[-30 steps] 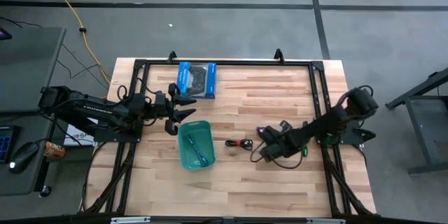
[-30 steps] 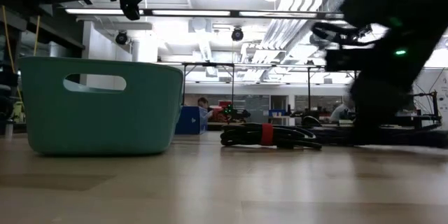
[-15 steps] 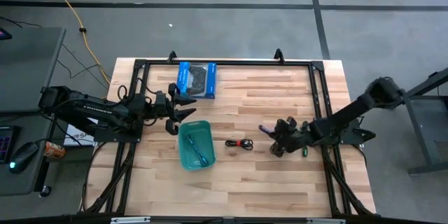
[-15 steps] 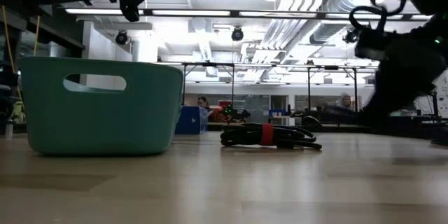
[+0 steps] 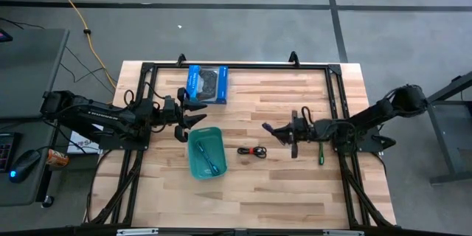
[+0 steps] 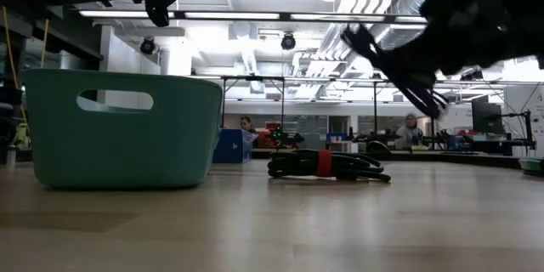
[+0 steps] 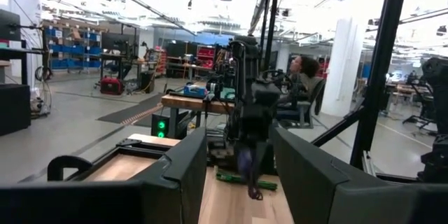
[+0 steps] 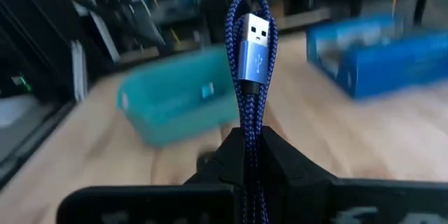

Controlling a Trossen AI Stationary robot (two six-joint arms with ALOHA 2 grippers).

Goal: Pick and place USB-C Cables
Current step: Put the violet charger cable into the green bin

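Cable handling is the main question here, because these bundles are light, soft and floppy, with only the plug ends stiff. The right gripper [image 5: 284, 133] is lifted above the table, to the right of the black cable with the red tie [image 5: 252, 150], and its fingers are closed tight on the purple cable [image 8: 248, 70]; the right wrist view shows the folded braid pinched low, with the loop and a metal plug standing up free above the pads. I think this hold is sensible, since the braided jacket gives friction and a bundle so light will not slip easily, but the free end can swing when the arm moves fast. The black cable lies flat on the wood between the teal bin [image 5: 193, 164] and the right gripper, and I would take it at the red tie, where the strands are bound together and thickest. A blue-teal cable [image 5: 209, 156] is already lying inside the bin. The green cable [image 5: 321, 154] rests on the table near the right edge frame, close under the right arm. The left gripper [image 5: 195, 114] waits with its fingers spread open and empty, just beside the far rim of the bin, near the blue box [image 5: 207, 84].
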